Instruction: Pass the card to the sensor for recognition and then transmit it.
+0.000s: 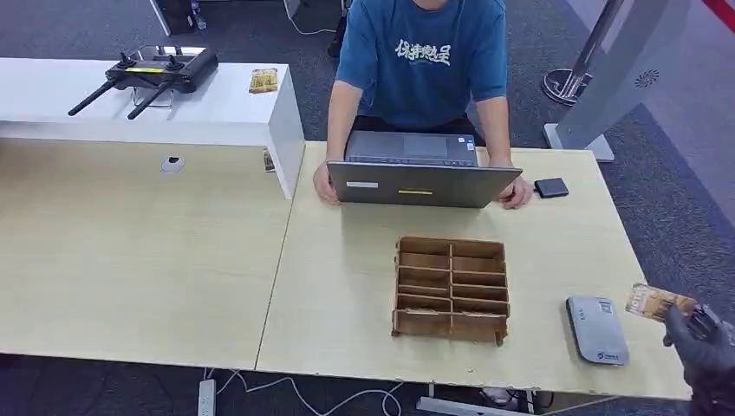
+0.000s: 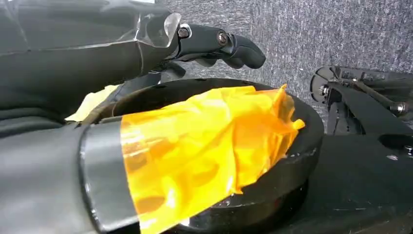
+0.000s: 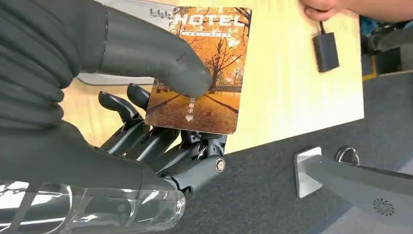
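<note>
At the table's (image 1: 555, 260) near right corner, the right hand (image 1: 704, 342) pinches an orange hotel card (image 1: 659, 302) between thumb and fingers, just beside the grey sensor (image 1: 596, 328). Whether the left hand's (image 2: 214, 44) fingers are apart or together cannot be told.

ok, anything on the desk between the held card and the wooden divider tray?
Yes: the grey card reader lies flat there, nearer the hotel card held by the right robot hand than the divider tray. Head view shows it.
</note>
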### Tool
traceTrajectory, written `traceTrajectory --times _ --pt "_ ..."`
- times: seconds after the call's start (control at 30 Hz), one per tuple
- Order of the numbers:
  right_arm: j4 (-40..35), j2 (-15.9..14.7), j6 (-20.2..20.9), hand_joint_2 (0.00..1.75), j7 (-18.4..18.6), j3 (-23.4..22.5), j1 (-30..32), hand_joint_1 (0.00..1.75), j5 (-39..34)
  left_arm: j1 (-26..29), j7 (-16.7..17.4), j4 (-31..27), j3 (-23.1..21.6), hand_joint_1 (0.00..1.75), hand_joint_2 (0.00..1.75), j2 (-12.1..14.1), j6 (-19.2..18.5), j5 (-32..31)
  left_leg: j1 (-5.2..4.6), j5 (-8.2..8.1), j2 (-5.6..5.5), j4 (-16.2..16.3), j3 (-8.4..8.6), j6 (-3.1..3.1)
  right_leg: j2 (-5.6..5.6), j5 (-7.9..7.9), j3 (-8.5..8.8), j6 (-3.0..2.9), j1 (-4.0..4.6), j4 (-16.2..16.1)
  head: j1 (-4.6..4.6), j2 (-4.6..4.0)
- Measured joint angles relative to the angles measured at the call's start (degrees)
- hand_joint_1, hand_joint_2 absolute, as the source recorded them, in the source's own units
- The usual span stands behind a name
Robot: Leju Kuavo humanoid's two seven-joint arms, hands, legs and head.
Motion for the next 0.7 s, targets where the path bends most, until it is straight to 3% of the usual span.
traceTrajectory --times 0.7 --pt "2.3 2.4 3.0 1.75 0.7 -2.9 0.4 1.75 3.9 0.0 0.0 0.2 0.1 0.00 0.00 0.0 0.1 0.0 0.00 0.00 0.05 0.0 0.00 0.00 0.03 0.00 0.00 0.00 0.00 0.0 0.00 0.00"
